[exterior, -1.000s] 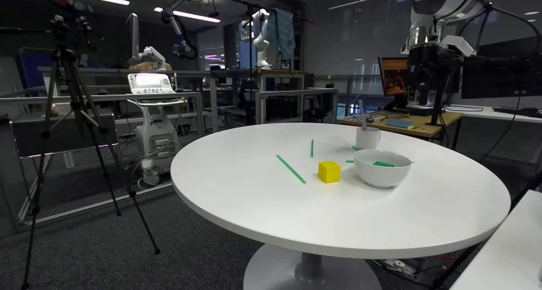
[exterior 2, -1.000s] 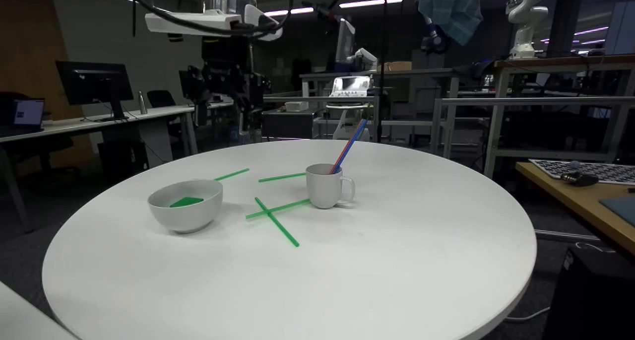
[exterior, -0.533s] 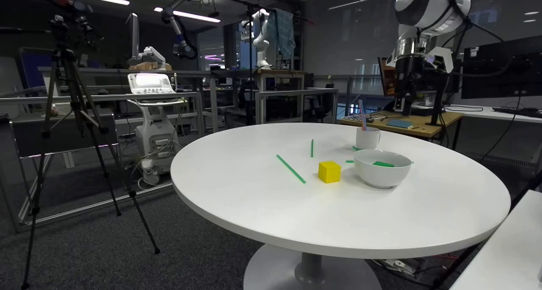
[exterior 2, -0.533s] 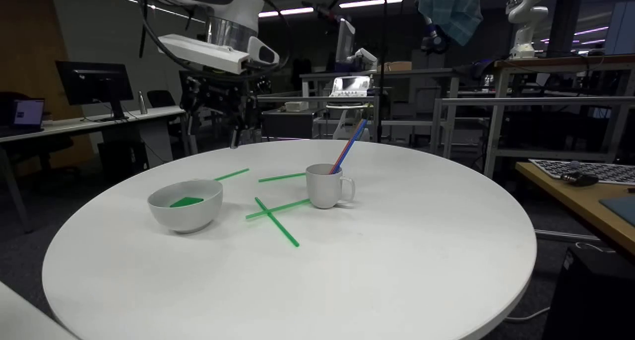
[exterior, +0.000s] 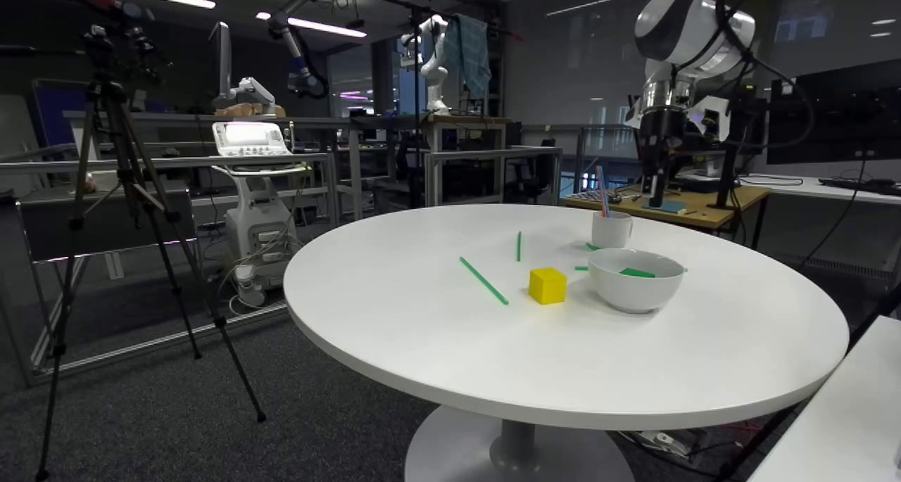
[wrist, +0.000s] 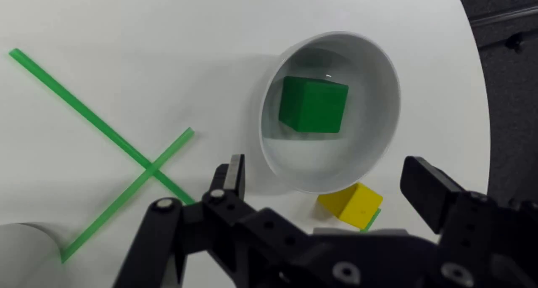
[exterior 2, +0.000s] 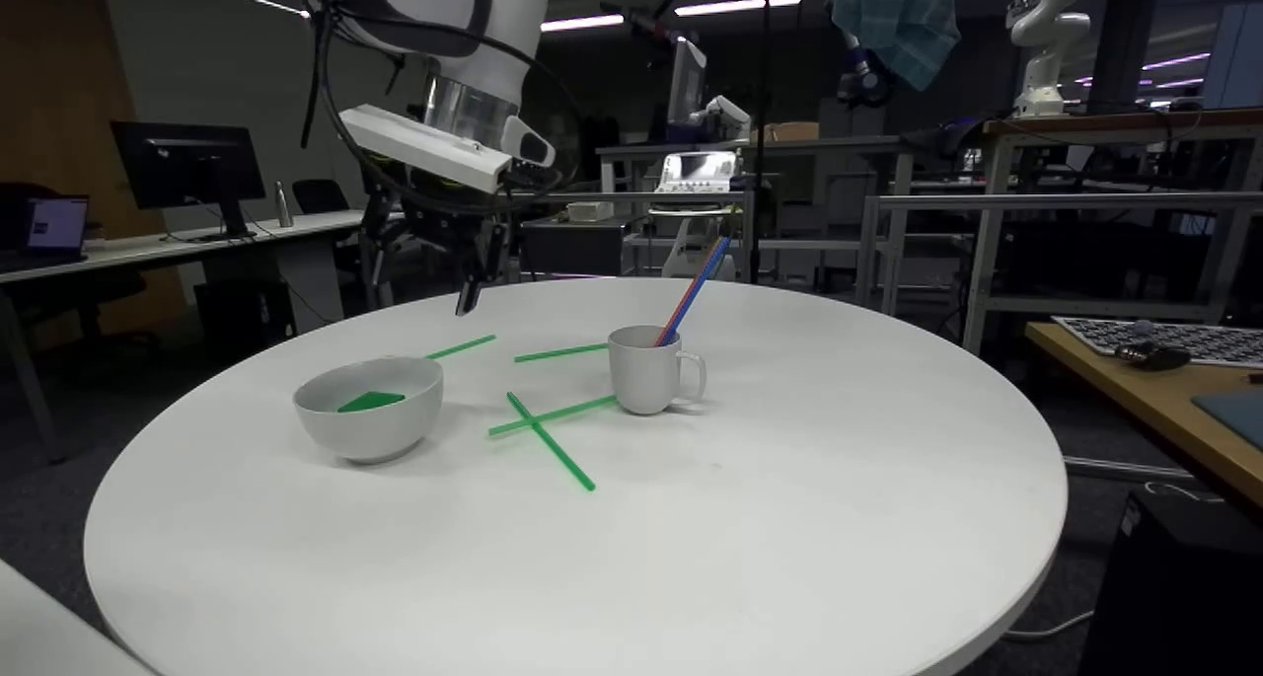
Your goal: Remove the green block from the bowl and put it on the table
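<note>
The green block (wrist: 323, 107) sits inside the white bowl (wrist: 321, 166) in the wrist view. Its top shows above the bowl's near wall in both exterior views (exterior: 637, 273) (exterior 2: 372, 401). The bowl stands upright on the round white table (exterior: 422, 334); it shows in both exterior views (exterior: 631, 295) (exterior 2: 370, 434). My gripper (wrist: 326, 158) is wide open and empty, its fingers apart to either side of the bowl's lower part in the wrist view. In an exterior view the gripper (exterior 2: 422, 299) hangs above and behind the bowl, clear of it.
A yellow block (exterior: 547, 286) stands beside the bowl, partly under its rim in the wrist view (wrist: 355, 206). Several thin green sticks (exterior 2: 553, 441) lie on the table, two crossed. A white mug (exterior 2: 643, 375) with blue and red sticks (exterior 2: 695, 291) stands near them.
The arm and open gripper have moved down, and toward the table and bowl: leftward in an exterior view. The block, bowl, sticks and mug have not moved.
</note>
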### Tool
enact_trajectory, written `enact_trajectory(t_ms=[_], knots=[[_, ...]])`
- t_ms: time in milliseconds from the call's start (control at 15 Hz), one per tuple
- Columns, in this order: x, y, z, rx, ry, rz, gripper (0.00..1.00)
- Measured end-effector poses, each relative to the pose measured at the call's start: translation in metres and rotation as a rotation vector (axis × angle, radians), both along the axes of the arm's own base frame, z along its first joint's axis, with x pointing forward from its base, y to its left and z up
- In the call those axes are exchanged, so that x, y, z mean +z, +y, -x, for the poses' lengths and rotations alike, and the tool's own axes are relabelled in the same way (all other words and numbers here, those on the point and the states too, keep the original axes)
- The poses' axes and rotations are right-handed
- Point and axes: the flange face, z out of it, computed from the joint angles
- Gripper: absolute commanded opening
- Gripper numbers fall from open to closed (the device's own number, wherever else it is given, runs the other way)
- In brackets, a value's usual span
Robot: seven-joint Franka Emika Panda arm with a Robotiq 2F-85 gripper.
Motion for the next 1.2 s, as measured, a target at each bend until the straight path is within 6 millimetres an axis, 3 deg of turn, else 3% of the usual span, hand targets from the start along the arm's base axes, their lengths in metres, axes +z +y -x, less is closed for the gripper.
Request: enact_trajectory(t_ms=[267,667,1200], knots=[[0.0,0.007,-0.001,-0.009,-0.023,0.032,1.0],[-0.011,0.013,-0.005,-0.099,-0.141,0.216,1.0],[-0.034,0.061,0.01,-0.166,-0.126,0.319,1.0]])
